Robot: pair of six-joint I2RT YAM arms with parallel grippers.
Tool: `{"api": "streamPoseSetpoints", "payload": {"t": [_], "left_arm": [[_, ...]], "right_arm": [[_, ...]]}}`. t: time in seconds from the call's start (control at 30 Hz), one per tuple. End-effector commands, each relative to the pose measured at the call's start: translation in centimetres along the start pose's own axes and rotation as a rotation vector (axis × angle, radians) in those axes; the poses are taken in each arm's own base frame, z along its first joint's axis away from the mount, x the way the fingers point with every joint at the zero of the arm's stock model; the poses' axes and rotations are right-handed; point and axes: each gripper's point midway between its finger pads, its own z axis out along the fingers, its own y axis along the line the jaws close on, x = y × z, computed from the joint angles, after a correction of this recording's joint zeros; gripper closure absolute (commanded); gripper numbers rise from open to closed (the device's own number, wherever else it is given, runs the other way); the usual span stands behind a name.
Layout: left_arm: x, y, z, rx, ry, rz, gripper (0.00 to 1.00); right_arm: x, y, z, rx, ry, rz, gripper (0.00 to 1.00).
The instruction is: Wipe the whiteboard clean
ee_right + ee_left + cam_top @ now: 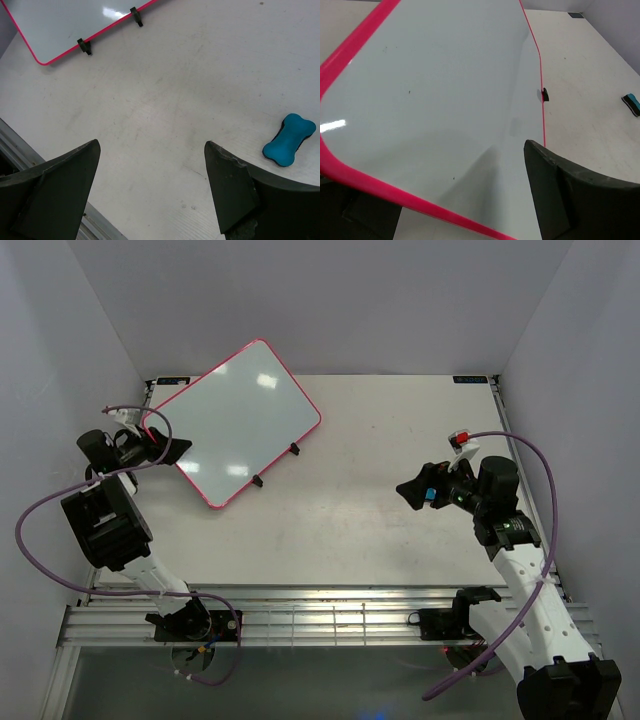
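Note:
The whiteboard (pixel 235 420) has a pink-red frame and black stand feet, and lies angled at the table's back left. Its surface (pixel 435 85) is white with only tiny specks and no writing. My left gripper (pixel 170 448) is open and straddles the board's near-left edge. One finger (pixel 555 195) is over the board and the other is partly hidden under the frame. My right gripper (pixel 412 490) is open and empty (pixel 150 142) above bare table at the right. The blue bone-shaped eraser (pixel 290 146) lies on the table just outside its right finger. The eraser also shows in the left wrist view (pixel 631 103).
The table (pixel 360 530) is white, with grey enclosure walls on three sides. Aluminium rails (pixel 330 620) run along the near edge. Purple cables loop off both arms. The board's feet (pixel 84 46) face the table's middle.

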Motion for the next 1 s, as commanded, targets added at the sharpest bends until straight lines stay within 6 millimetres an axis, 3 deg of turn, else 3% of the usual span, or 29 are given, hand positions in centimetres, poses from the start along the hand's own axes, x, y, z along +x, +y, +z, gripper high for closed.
{"api": "streamPoseSetpoints", "payload": {"t": [0.0,0.17,0.33,0.53,0.67,0.8,0.9,0.93,0.97], "left_arm": [[-2.6,-0.2,0.0,-0.006,-0.032,0.089,0.02],[-2.6,0.7,-0.2,-0.085,-0.042,0.080,0.02],[-4.5,1.7,-1.7,-0.295,-0.098,0.121,0.02],[-6.5,0.6,-4.0,-0.475,-0.210,0.107,0.02],[-7.5,1.0,-6.7,-0.671,-0.305,0.007,0.02],[-5.7,1.9,-9.7,-0.952,-0.258,-0.268,0.02],[-5.5,-1.2,-7.9,-0.867,-0.213,-0.346,0.02],[-5.1,-4.3,-5.6,-0.774,-0.158,-0.326,0.02],[-4.6,-5.9,-4.5,-0.748,-0.125,-0.286,0.02]], "right_arm": [[-0.5,0.3,0.4,-0.028,-0.010,-0.014,0.10],[-0.3,0.2,0.3,-0.022,-0.010,-0.015,0.10],[-0.5,-1.3,0.7,0.054,-0.009,-0.011,0.10],[-0.7,-2.3,0.7,0.108,-0.005,-0.013,0.10],[-0.6,-3.2,0.8,0.150,0.005,-0.010,0.10],[-0.7,-3.7,1.0,0.168,0.022,-0.004,0.10],[-1.1,-4.4,0.6,0.218,0.020,-0.006,0.10],[-2.0,-4.4,0.3,0.237,0.009,-0.021,0.10],[-1.7,-4.4,-0.2,0.250,0.029,-0.017,0.10]]}}
